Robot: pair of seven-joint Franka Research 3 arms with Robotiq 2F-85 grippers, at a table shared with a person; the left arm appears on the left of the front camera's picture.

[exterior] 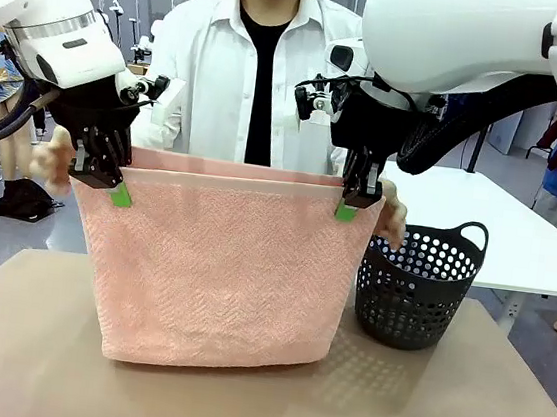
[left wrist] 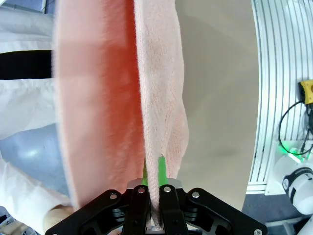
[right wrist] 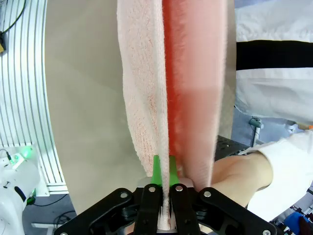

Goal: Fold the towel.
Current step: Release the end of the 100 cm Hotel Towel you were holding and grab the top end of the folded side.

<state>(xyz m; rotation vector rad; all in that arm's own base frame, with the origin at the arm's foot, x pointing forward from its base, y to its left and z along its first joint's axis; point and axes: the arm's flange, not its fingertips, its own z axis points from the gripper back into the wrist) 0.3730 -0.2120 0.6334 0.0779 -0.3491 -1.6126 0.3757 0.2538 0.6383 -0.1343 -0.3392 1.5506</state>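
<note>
The salmon-pink towel (exterior: 216,267) hangs doubled over above the table, its lower fold resting on the tabletop. My left gripper (exterior: 110,187) is shut on the towel's upper left corner, and my right gripper (exterior: 351,207) is shut on the upper right corner. A person's hands (exterior: 390,219) hold the far layer's corners just behind my grippers. In the left wrist view the green pads (left wrist: 162,171) pinch the towel (left wrist: 156,93) edge. The right wrist view shows my pads (right wrist: 157,169) clamped on the towel (right wrist: 146,88), with the person's hand (right wrist: 242,176) beside them.
A dark perforated plastic basket (exterior: 417,285) stands on the brown table (exterior: 457,410) just right of the towel. The person in a white shirt (exterior: 214,70) stands at the far side. A white table (exterior: 517,236) lies behind on the right.
</note>
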